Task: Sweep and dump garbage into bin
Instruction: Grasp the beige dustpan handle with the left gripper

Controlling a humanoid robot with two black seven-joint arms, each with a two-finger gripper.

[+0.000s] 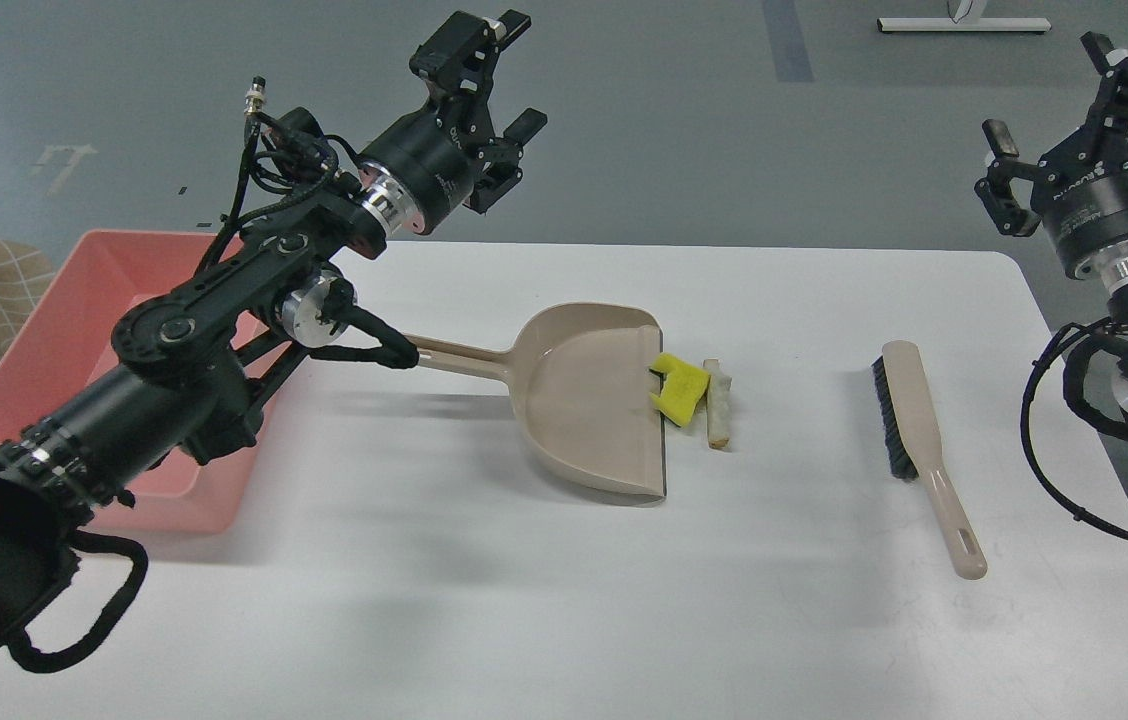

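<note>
Left pincer (502,85) is up high, above the far edge of the worktop (524,600), fingers spread wide with nothing between them. Right pincer (1074,110) is raised off the right side, also gaping and empty. So neither arm has a tool in hand.

Moving out from the left arm: the dustpan (584,400) lies flat on the worktop, its long handle pointing left and passing under the arm's cabling. Right at its open lip sits the garbage: the yellow chunk (679,388) touching the lip, perhaps just over it, and the off-white stick (717,403) lying just beside it on the bare worktop. Well to the right, below the right arm, the brush (919,440) lies untouched, bristles facing left.

Far left, the pink bin (44,360) waits at the worktop's corner, and what shows of its inside looks bare.

By my read this is barely under way. Nothing is swept, nothing dumped. Left to do: take up brush and dustpan, push both pieces in, carry the pan over and tip it into the bin.
</note>
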